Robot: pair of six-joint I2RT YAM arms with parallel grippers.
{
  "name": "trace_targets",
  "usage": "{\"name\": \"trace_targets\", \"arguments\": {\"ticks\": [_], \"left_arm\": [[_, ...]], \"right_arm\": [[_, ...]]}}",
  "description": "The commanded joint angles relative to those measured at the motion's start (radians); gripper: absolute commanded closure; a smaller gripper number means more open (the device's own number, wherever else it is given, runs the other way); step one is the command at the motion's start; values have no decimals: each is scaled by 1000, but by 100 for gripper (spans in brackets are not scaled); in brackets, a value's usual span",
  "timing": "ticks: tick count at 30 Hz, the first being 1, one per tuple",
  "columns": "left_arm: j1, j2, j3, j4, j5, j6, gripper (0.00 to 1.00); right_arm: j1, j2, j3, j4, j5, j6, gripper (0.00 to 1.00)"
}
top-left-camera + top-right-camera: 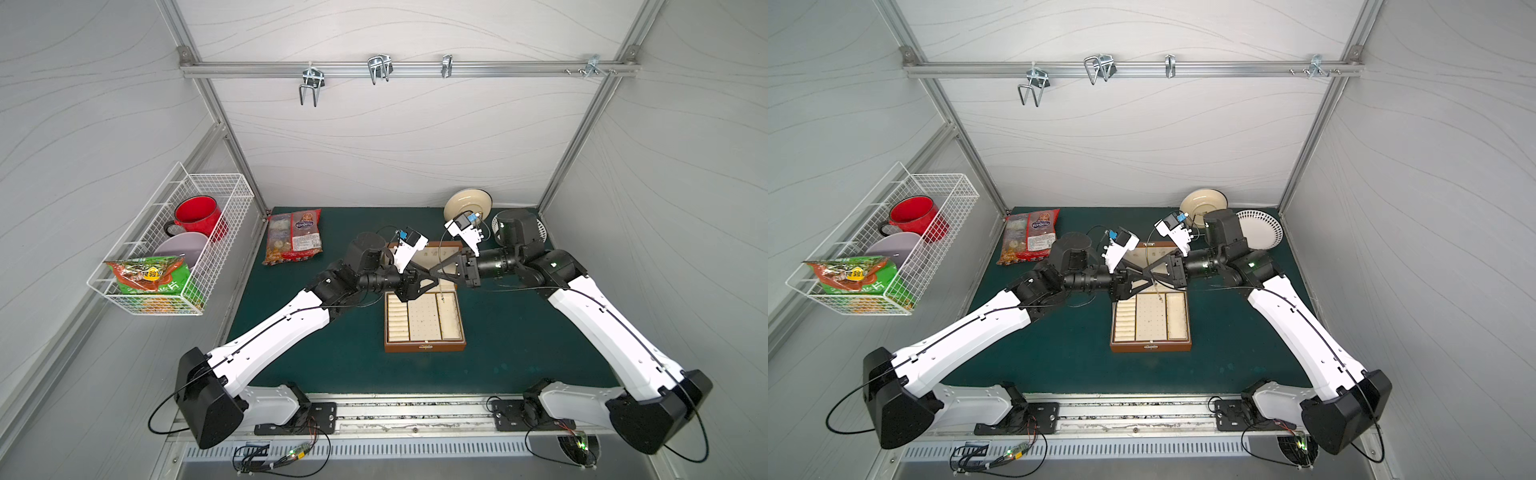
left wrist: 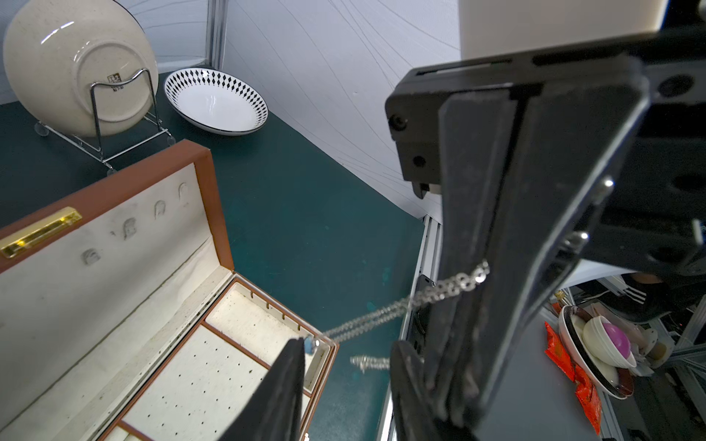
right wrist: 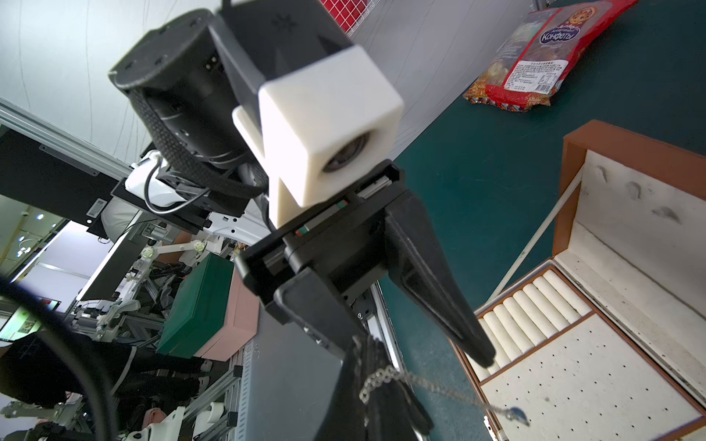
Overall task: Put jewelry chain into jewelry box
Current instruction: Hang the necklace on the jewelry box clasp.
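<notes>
- Pinching the jewelry chain between shut fingers, the right hand sits at frame centre in both top views.
- Facing it tip to tip, the left hand has its fingers partly apart, either side of the chain.
- Chain's blue-beaded end hangs over the open jewelry box, just below centre.
- Candy bag lies on the green surface, upper left of the box.

Reaching inward from both sides, almost tip to tip, pointing at each other; holding left end effector parted, right end effector pinched fully closed.
</notes>
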Motion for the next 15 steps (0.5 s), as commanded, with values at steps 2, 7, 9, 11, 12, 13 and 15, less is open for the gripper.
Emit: {"name": "trace_targets", "arguments": {"ticks": [2,7,9,11,12,13,15], "left_arm": [[-22,24,11,129,-22,-17,60],[-29,23,1,152,-29,-25,59],[-31,21,-3,166,-32,-28,61],[-32,18,-7,178,-43,-32,66],[-32,16,-9,182,-47,-32,70],[-33,16,-10,185,-53,-32,74],[-33,16,-7,185,-63,-31,82]], "right_arm": [[0,-27,14,27,-29,20,100],[0,-36,4,35,-30,27,100],[0,-39,2,37,-31,31,100],[0,-38,-1,36,-31,31,100],[-1,-40,-1,38,-30,33,100],[-1,-41,-3,40,-31,34,100],[-1,-44,-9,44,-30,36,100]]}}
